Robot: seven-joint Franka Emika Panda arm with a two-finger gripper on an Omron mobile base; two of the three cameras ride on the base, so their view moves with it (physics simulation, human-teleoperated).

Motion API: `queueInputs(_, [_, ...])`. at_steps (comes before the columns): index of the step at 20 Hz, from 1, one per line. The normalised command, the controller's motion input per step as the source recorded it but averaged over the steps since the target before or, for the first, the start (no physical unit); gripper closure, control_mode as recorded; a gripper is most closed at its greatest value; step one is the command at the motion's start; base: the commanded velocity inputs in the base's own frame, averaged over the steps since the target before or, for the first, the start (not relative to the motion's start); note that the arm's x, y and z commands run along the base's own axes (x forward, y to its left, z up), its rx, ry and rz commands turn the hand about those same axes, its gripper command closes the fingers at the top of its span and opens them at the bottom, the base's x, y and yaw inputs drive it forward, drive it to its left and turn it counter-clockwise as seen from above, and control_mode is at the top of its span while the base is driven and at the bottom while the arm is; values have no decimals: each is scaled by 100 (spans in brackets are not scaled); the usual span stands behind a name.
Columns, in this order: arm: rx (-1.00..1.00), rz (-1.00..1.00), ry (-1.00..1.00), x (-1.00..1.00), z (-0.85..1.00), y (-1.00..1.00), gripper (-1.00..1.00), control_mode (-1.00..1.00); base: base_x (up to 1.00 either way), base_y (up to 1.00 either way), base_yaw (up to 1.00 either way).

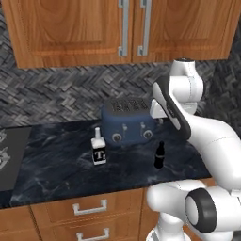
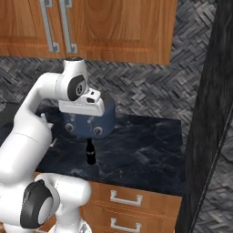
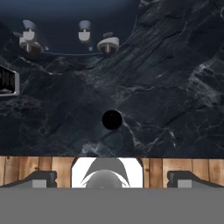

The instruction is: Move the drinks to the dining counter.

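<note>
Wooden drawer fronts with pale metal handles (image 1: 89,206) run along the near edge, under the black white-veined marble tabletop (image 1: 56,164). On that tabletop stands the slim black bottle (image 1: 159,155), upright, a little in front of the round-shouldered blue toaster (image 1: 128,123) and towards its right end; the right base view has the same bottle (image 2: 91,152) just before the toaster (image 2: 89,119). Looking straight down, the hand view shows its round black cap (image 3: 112,119) near the middle of the picture, with the toaster's knobs (image 3: 108,44) beyond it. Left of it, well apart, is the squat square white bottle with a black "T" label and white cap (image 1: 99,148), also upright (just in front of the toaster's left end). White and dark-jointed, the robot arm holds its pincer (image 3: 112,177) above the black bottle, the fingertips (image 3: 40,178) spread wide and grasping nothing. Wooden wall cupboards with long metal handles (image 1: 123,28) hang above a grey herringbone backsplash (image 1: 52,96).
</note>
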Motion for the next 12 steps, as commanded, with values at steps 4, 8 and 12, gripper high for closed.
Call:
queueInputs(4, [0,0,0,0,0,0,-100,100,45,0,0])
queueInputs(8, [0,0,0,0,0,0,-100,100,31,0,0])
queueInputs(12, [0,0,0,0,0,0,-100,100,22,0,0])
